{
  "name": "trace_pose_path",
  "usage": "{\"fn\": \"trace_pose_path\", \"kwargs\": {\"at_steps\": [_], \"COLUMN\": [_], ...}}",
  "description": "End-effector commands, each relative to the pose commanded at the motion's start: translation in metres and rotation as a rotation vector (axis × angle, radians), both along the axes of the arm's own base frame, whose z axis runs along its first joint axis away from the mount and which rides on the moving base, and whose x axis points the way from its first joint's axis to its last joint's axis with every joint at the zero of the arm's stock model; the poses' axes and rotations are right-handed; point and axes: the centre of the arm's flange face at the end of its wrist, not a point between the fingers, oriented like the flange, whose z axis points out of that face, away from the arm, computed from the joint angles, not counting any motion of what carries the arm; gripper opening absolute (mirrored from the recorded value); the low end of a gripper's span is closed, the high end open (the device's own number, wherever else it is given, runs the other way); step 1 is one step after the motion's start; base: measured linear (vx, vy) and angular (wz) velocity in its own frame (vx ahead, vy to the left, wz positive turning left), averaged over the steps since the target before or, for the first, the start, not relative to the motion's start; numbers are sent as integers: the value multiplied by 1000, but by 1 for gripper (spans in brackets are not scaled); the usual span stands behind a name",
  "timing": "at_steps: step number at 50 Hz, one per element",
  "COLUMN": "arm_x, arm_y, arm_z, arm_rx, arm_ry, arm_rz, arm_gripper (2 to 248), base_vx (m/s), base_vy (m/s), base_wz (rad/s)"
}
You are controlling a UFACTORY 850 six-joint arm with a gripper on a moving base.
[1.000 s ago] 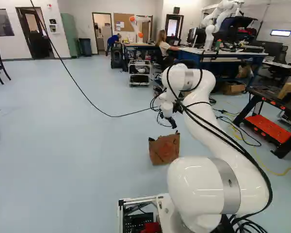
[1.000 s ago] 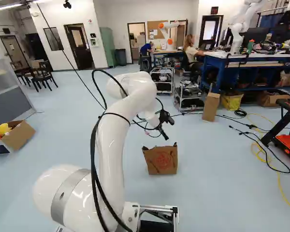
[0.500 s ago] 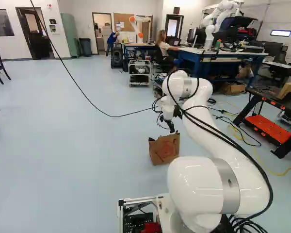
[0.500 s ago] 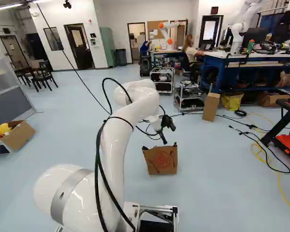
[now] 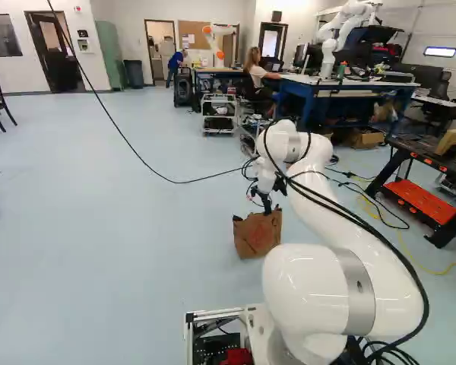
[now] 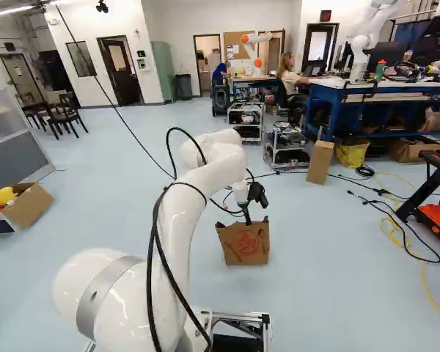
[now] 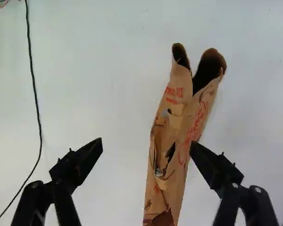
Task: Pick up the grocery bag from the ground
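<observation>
A brown paper bag [image 7: 179, 127] stands upright on the floor [image 7: 108, 70]; seen in both base views, it is just ahead of the white arm [image 5: 311, 285], with the tool [image 7: 146, 145] over its top. The tool is spread wide and grasping nothing; the bag's narrow mouth lies between the two fingers, off-centre and much nearer one of them. The mouth's long axis runs ahead from the tool, slightly aslant and roughly across the line between the fingertips; closing would likely meet its broad sides, though a small shift toward the bag would centre it first. The near end of the bag is cut off in the wrist view; its inside is mostly dark; whether the nearer finger touches the paper, or reaches below the rim, cannot be told.
</observation>
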Motion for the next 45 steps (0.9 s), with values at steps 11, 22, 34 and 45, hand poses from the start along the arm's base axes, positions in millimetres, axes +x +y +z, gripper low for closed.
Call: {"fn": "trace_pose_path", "kwargs": {"at_steps": [11, 22, 34, 45], "arm_x": [-5, -9, -13, -15], "arm_y": [-9, -18, -24, -24], "arm_z": [-17, -33, -51, -68], "arm_rx": [32, 36, 38, 39], "arm_ry": [14, 21, 27, 32], "arm_rz": [-22, -37, -46, -48], "arm_gripper": [247, 247, 247, 247], "base_vx": [0, 0, 0, 0], "base_vy": [0, 0, 0, 0], "base_wz": [0, 0, 0, 0]}}
